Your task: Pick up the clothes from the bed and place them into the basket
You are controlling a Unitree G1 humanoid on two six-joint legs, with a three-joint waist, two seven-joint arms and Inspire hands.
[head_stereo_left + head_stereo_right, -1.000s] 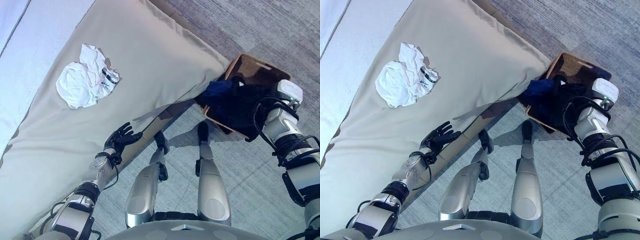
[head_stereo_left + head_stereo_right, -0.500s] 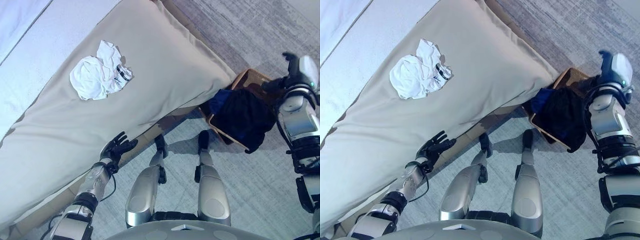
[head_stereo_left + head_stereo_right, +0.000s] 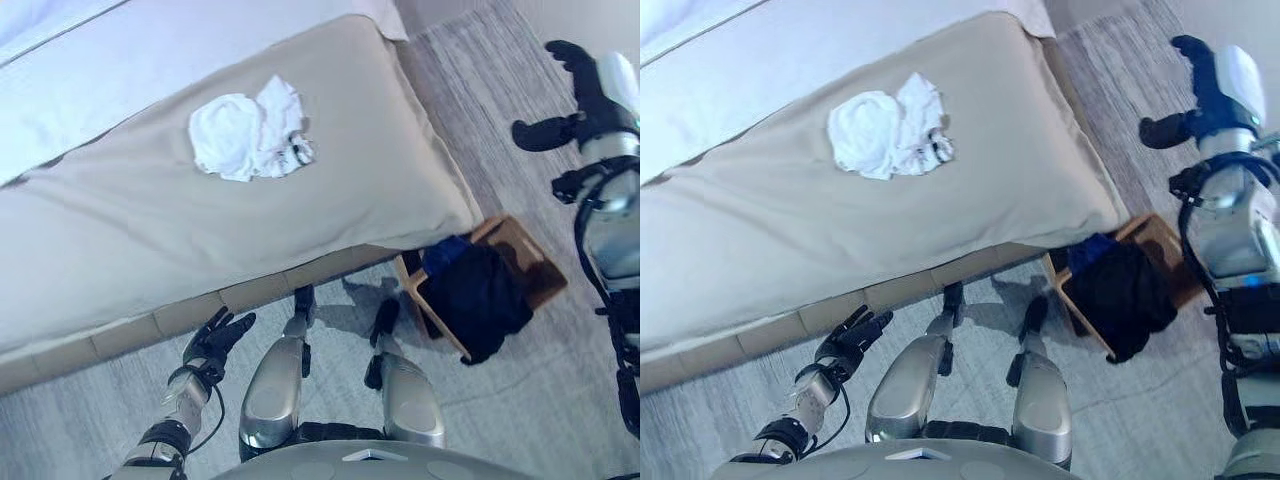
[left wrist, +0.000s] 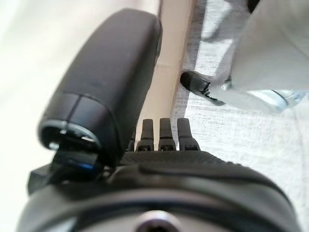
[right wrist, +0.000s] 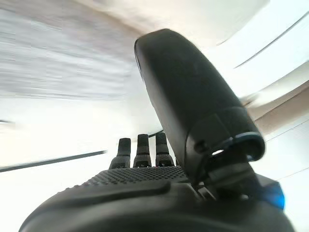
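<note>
A crumpled white garment (image 3: 250, 140) lies on the beige bed cover (image 3: 150, 240), toward the far side. A brown wicker basket (image 3: 528, 268) stands on the floor by the bed's corner with dark blue and black clothes (image 3: 478, 298) draped in it and over its rim. My left hand (image 3: 215, 338) is open and empty, low over the floor beside the bed's base. My right hand (image 3: 570, 95) is open and empty, raised high above the floor, far above the basket. In the wrist views both hands show straight fingers (image 4: 160, 134) (image 5: 139, 151) holding nothing.
The bed's pale wooden base (image 3: 130, 330) runs along the near edge of the mattress. A white sheet (image 3: 150, 50) covers the bed's far part. Grey wood-grain floor (image 3: 500, 400) surrounds the basket.
The camera has swung, so the whole scene shifted. My right hand has risen away from the basket, leaving the dark clothes in it. My left hand has shifted sideways by the bed edge.
</note>
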